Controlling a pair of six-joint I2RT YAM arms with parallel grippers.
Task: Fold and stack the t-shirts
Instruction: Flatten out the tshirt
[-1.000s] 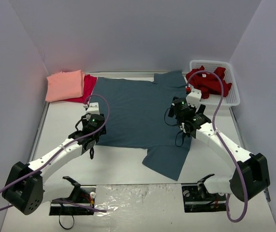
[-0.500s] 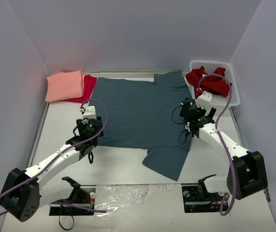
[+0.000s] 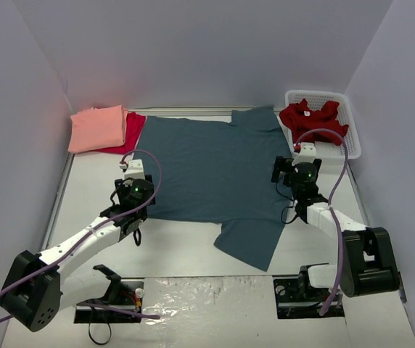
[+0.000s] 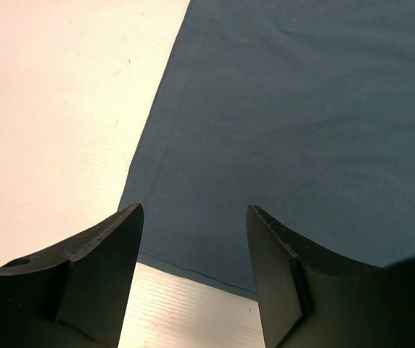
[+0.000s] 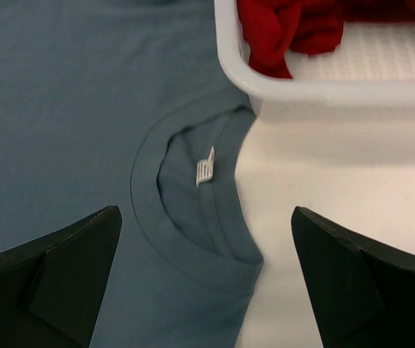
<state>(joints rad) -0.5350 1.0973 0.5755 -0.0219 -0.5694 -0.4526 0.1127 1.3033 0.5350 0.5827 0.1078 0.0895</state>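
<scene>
A white lattice basket sits at the far right corner; the table is pale.

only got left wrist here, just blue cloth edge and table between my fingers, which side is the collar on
Observer: On the robot's right; the slate-blue t-shirt's collar lies under the open right gripper.
Operator: anything folded yet
Observer: A salmon-pink t-shirt lies folded on a crimson t-shirt at the far left.
Operator: any more to do
Observer: A dark red t-shirt lies crumpled in the white basket, far right.
</scene>
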